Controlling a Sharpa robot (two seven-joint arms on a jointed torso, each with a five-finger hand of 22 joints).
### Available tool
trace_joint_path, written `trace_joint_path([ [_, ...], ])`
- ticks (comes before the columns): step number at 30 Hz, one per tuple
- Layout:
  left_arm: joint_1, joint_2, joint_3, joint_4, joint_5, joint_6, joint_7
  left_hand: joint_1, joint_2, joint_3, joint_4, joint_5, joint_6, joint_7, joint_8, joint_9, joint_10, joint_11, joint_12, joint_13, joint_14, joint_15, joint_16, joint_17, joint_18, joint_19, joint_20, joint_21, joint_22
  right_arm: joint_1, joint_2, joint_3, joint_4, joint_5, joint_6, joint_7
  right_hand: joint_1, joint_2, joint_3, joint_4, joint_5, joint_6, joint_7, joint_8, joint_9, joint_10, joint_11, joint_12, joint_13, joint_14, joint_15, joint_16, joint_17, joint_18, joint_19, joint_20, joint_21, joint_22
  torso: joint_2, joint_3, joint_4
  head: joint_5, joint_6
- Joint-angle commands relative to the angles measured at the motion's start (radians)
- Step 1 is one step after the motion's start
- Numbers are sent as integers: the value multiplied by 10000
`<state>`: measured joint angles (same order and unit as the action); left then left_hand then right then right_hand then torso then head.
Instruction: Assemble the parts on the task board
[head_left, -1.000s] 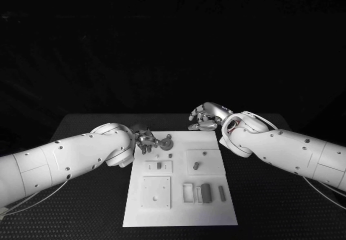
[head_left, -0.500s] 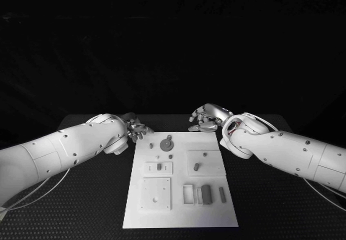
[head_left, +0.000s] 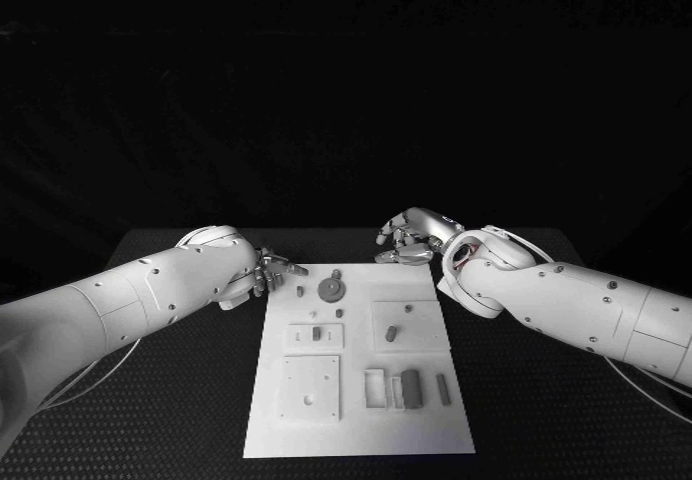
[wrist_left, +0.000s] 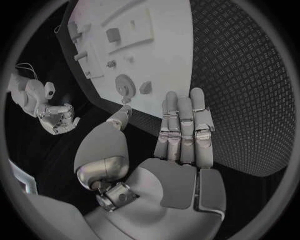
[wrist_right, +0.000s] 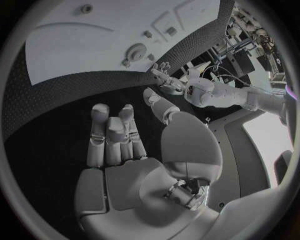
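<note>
Left robot hand (head_left: 274, 272), fingers spread and empty, beside the task board (head_left: 361, 420) far corner.

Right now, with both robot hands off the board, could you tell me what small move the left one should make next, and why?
Probably bring the left robot hand back over the white board toward the round disc. That hand is open, holds nothing and sits at the board's far left corner, while the right robot hand hovers empty beyond the far edge.
</note>
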<state>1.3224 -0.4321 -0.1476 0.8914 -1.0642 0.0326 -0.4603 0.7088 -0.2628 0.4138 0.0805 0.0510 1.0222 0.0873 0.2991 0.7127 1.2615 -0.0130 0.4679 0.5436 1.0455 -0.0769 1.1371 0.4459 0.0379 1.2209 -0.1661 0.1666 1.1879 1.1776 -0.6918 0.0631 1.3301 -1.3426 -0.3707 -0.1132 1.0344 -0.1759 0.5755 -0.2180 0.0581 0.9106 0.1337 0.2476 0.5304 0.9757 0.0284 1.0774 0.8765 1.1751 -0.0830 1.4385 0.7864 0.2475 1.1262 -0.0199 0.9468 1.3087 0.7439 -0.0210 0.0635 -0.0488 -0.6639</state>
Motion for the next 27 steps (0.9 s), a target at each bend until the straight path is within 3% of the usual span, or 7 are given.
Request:
trace_joint_path([
  [1,0,110,-3,-125,-539,706,-136,113,-5,-62,226,-14,85,-16,88,19,73,-28,112,114,38,-92,130,56,24,80,-46,72,122,1,9,5,4,4,36,67,26,102,18,19,4,-4,64,-34,-13,-30,-6,47,-16,-40,18,-40,-11,143,-24,-81,-35,69,3,17,6,-11,-17],
  [3,-24,155,-7,-169,-539,733,-112,258,88,-228,412,-14,132,-48,143,35,85,-60,200,208,57,-136,217,90,10,105,-94,128,233,1,13,5,4,4,36,69,31,106,18,14,3,-4,64,-34,-14,-31,-6,48,-17,-39,18,-40,-11,142,-24,-82,-35,69,7,20,11,-11,-22],
  [6,-86,259,-9,-259,-516,822,-8,666,468,-834,809,-16,218,-109,237,50,123,-121,331,359,112,-212,341,123,-20,141,-184,211,434,1,32,5,-16,4,46,70,32,108,16,11,3,-4,64,-34,-14,-31,-6,48,-17,-39,18,-40,-11,142,-24,-82,-36,70,8,12,23,-31,-46],
  [10,-127,334,-9,-309,-346,786,23,2228,1193,-2761,2063,-12,271,-143,299,-65,120,-155,381,486,152,-269,395,59,-104,147,-295,201,663,1,36,5,-9,-75,32,64,33,110,15,9,2,-3,64,-34,-14,-31,-6,49,-18,-40,18,-40,-12,142,-25,-81,-36,70,2,3,8,-34,-59],
  [11,-127,339,-10,-302,-338,761,19,2457,1361,-3102,2141,-23,277,-142,302,-99,127,-155,380,491,162,-268,393,40,-122,153,-298,185,675,1,36,5,-11,-195,34,63,34,113,15,8,3,-3,64,-33,-14,-31,-6,49,-19,-40,18,-40,-12,143,-25,-81,-36,70,2,4,3,-37,-59],
  [17,-127,354,-13,-273,-286,651,55,2790,1919,-4044,2142,-6,410,-202,355,-266,230,-211,393,488,280,-321,411,-28,-133,290,-369,133,677,1,32,5,-17,-217,46,58,40,118,15,1,3,-3,64,-33,-15,-32,-7,50,-20,-40,18,-40,-13,142,-25,-82,-37,71,-2,-1,-3,-77,-52],
  [27,-128,482,-26,-343,-192,741,92,2840,1990,-4278,2149,0,498,-238,401,-345,317,-248,421,494,360,-358,445,-51,-135,396,-409,124,683,1,52,5,6,-217,42,56,48,123,12,-9,2,-2,63,-34,-15,-32,-7,52,-22,-41,18,-40,-14,143,-26,-82,-37,72,-5,9,10,-154,-35],
])
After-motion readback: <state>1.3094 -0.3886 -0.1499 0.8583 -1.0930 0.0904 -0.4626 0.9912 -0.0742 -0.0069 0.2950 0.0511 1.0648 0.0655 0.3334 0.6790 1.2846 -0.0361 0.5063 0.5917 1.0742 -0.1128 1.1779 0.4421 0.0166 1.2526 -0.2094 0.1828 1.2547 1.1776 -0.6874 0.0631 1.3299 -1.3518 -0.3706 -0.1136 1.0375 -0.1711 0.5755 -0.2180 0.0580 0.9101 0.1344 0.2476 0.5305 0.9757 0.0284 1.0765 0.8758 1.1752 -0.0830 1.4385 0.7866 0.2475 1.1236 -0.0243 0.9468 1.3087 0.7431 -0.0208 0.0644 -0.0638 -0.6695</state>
